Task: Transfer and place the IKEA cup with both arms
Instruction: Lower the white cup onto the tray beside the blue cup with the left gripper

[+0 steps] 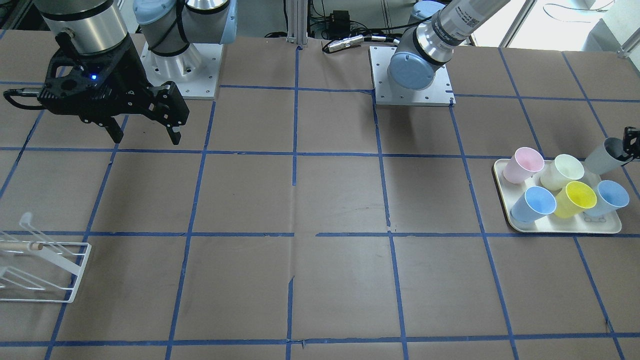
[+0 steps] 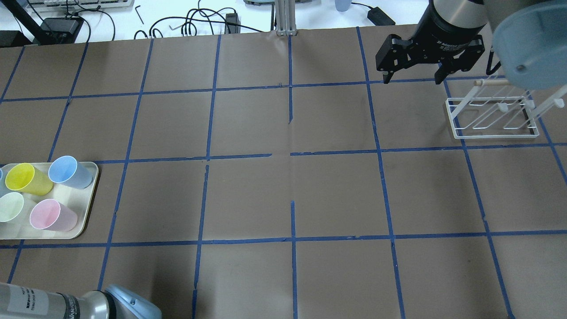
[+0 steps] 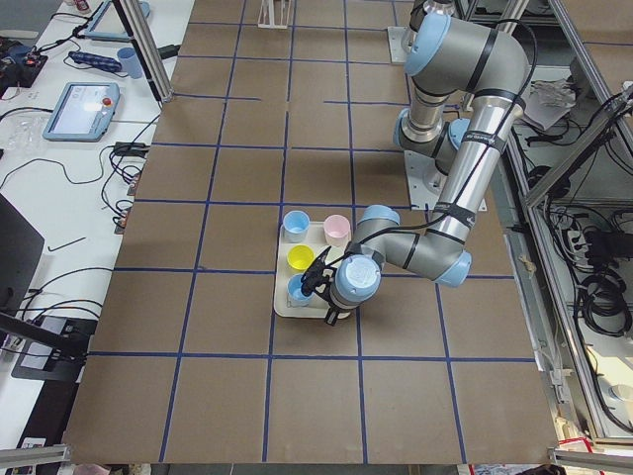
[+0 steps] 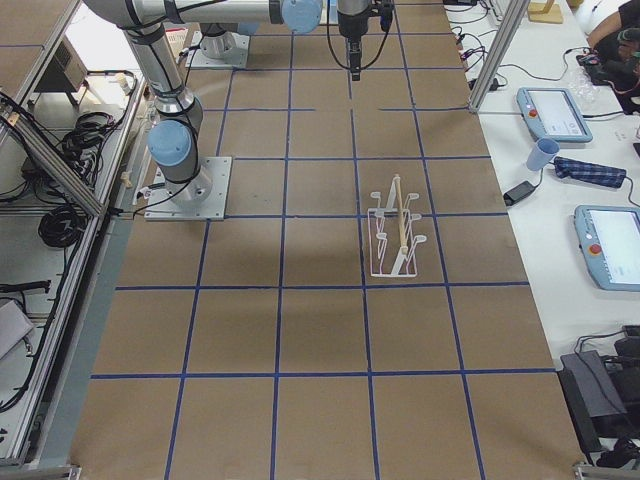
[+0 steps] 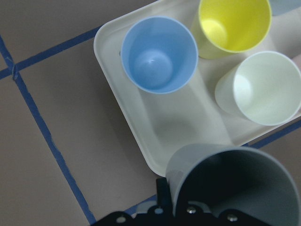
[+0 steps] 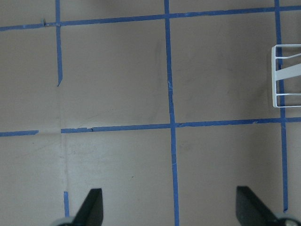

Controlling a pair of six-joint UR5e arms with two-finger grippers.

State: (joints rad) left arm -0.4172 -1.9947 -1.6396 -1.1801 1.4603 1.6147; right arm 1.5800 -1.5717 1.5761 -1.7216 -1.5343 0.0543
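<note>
The pale grey IKEA cup (image 1: 602, 156) hangs tilted in my left gripper (image 1: 625, 150), just off the far corner of the cream tray (image 1: 560, 227). In the left wrist view the grey cup (image 5: 225, 174) fills the bottom edge, with one finger inside its rim, above the tray's edge (image 5: 122, 94). My right gripper (image 1: 147, 139) is open and empty, high above the table on the other side. It also shows in the overhead view (image 2: 411, 81) and in the right wrist view (image 6: 170, 207).
The tray holds a pink cup (image 1: 522, 165), a pale-green cup (image 1: 562, 171), a yellow cup (image 1: 575, 199) and two light-blue cups (image 1: 534, 204). A white wire rack (image 2: 491, 115) stands near the right gripper. Brown paper with blue tape lines covers the table.
</note>
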